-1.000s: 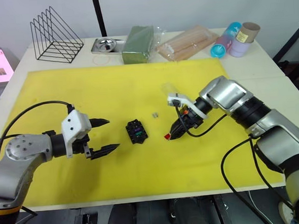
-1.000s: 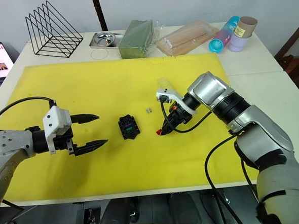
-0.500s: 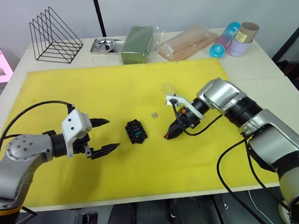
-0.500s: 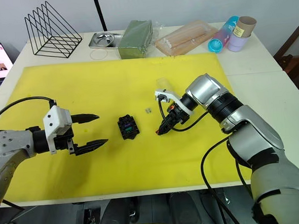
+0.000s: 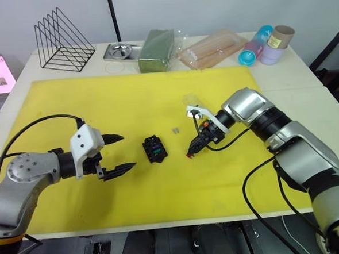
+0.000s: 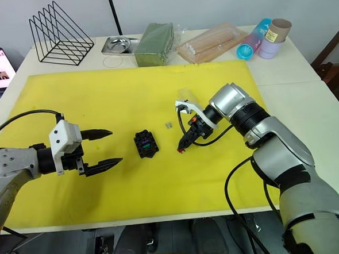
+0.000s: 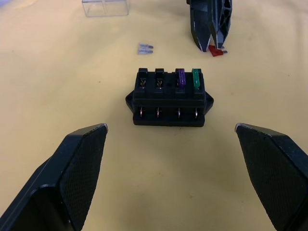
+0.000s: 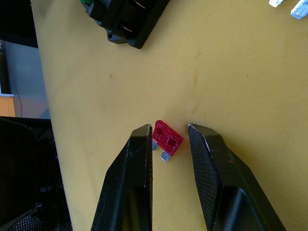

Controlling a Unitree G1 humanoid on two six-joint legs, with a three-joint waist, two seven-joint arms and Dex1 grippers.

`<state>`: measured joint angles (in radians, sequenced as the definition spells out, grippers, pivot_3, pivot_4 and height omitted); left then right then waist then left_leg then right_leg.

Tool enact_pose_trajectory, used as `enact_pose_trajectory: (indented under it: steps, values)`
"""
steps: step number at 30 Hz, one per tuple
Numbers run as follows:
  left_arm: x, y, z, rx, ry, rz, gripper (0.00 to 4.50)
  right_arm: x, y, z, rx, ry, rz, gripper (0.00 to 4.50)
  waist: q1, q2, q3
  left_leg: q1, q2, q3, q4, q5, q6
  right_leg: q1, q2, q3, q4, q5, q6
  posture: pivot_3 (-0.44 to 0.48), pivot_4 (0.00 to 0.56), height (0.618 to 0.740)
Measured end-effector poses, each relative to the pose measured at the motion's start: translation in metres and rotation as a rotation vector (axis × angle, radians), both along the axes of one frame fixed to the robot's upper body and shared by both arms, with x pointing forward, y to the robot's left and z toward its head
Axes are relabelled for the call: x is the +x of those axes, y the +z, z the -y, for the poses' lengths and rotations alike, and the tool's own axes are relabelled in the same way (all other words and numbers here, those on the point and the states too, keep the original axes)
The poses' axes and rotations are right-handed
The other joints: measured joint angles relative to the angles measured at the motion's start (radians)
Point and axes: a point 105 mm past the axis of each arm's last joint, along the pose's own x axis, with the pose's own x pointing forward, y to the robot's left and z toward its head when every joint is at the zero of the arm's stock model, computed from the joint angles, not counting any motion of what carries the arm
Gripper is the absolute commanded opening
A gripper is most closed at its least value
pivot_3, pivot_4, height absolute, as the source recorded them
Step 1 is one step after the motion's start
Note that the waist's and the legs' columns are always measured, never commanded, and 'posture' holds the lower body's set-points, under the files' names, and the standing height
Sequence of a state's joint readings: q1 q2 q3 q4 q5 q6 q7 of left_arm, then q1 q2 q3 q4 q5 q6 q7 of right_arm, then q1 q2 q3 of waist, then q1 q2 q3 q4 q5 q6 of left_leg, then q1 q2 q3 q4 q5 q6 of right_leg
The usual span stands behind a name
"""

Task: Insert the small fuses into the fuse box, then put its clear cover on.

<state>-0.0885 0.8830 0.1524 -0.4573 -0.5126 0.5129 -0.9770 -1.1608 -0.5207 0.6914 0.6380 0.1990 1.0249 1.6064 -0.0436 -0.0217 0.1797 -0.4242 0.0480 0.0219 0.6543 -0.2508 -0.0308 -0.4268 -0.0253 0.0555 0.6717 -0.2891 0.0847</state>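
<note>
Red plastic sits right between the right jaws [image 8: 168, 144]: the red fuse [image 8: 167, 141] lies flat on the yellow mat [image 5: 127, 101], one black finger touching or nearly touching its edge, the other just beside it, the gap narrow and not yet closed on it. The risk, as I read it, is that the fuse is lying flat with its metal legs out, so a squeeze here could pinch a corner and flick it away, or lift it crooked so the legs miss a slot. Just beside that, the fuse box [image 7: 169, 97] stands with the purple fuse [image 7: 181, 77] and green fuse [image 7: 196, 79] seated at one end and two slots bare. A skewed carry could knock the box, since nothing pins it down: the left jaws [image 7: 175, 178] are spread wide, near it but well clear on both sides. The greyish fuse [image 7: 145, 48] waits on the mat near the box, and the clear cover [image 7: 105, 7] lies further off, close enough to the right arm's path that a swing might brush it
</note>
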Motion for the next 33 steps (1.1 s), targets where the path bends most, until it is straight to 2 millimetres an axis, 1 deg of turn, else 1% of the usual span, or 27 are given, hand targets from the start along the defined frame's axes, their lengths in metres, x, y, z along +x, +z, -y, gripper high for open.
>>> enact_pose_trajectory:
  steps: [10,12,15,16,28,33]
  values:
    - [-0.0007,0.0002,0.0003,-0.001,-0.01,0.005,4.5,0.0009,-0.0008,0.0015,-0.004,0.002,0.005,1.22,0.0,0.0,0.0,0.0,0.0,0.0,0.0,0.0,0.0,0.0,0.0,0.0,0.0,0.0,0.0,0.0,0.15,0.74]
    - [-0.0013,0.0007,0.0009,-0.001,-0.019,0.009,4.5,0.0011,-0.0011,0.002,-0.004,0.002,0.004,0.87,0.0,0.0,0.0,0.0,0.0,0.0,0.0,0.0,0.0,0.0,0.0,0.0,0.0,0.0,0.0,0.0,0.15,0.74]
    - [-0.0017,0.0012,0.0013,-0.001,-0.027,0.01,4.5,0.0017,-0.0014,0.0027,-0.009,0.002,0.01,0.08,0.0,0.0,0.0,0.0,0.0,0.0,0.001,0.0,0.0,0.0,0.0,0.0,0.0,0.0,0.0,0.0,0.15,0.74]
    - [-0.0015,0.0019,0.0015,-0.001,-0.029,0.013,4.5,0.0017,-0.0013,0.0027,-0.01,0.006,0.013,0.03,0.0,0.0,0.0,0.0,0.0,0.0,0.001,0.0,0.0,0.0,0.0,0.0,0.0,0.0,0.0,0.0,0.15,0.74]
    - [-0.0003,0.0016,-0.0001,-0.003,-0.029,0.016,4.5,0.0026,-0.0007,0.0055,-0.013,0.003,0.02,0.03,0.001,0.0,0.0,0.0,0.0,0.0,0.001,0.0,0.0,0.0,0.0,0.0,0.001,0.0,0.0,0.0,0.15,0.74]
    - [-0.0002,0.002,-0.0001,-0.003,-0.029,0.018,4.5,0.0034,0.0014,0.0045,-0.004,0.032,0.05,0.03,0.001,0.0,0.0,0.0,0.0,0.0,0.001,0.0,0.0,0.0,0.0,0.0,0.001,0.0,0.0,0.0,0.15,0.74]
